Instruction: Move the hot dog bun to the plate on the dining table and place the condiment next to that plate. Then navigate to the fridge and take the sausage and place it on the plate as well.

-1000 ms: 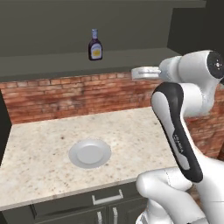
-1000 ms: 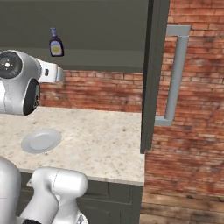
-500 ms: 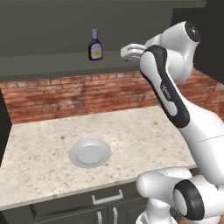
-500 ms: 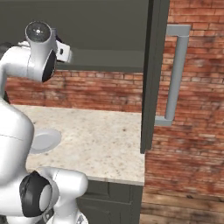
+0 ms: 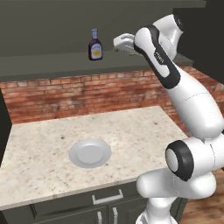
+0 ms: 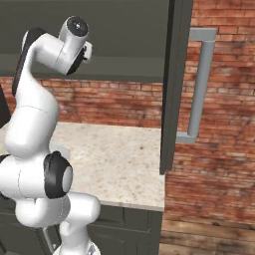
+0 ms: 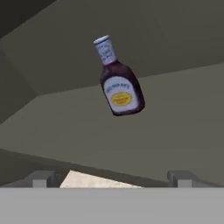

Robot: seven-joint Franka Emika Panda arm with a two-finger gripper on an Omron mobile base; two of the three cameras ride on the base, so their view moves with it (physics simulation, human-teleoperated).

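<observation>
A white robot arm is seen raised high in front of a dark cabinet shelf (image 5: 52, 65), with its pincer (image 5: 119, 43) held level at shelf height and its jaws spread wide, nothing held between them. Ahead of the pincer, near but apart from it, a condiment bottle (image 5: 95, 45) is seen standing upright on the shelf; it is dark brown, with a pale cap and a white and yellow label. In the hand view the bottle (image 7: 117, 80) appears tilted and is set above and between the two finger tips (image 7: 40, 179), with a strip of shelf between them. Well below the pincer, a round white plate (image 5: 89, 153) is seen lying flat on a speckled stone counter (image 5: 39, 144) backed by a red brick wall (image 5: 65, 94). To the pincer's right, an open dark cabinet door (image 6: 173, 84) with a long grey handle (image 6: 196, 89) is seen edge-on.
</observation>
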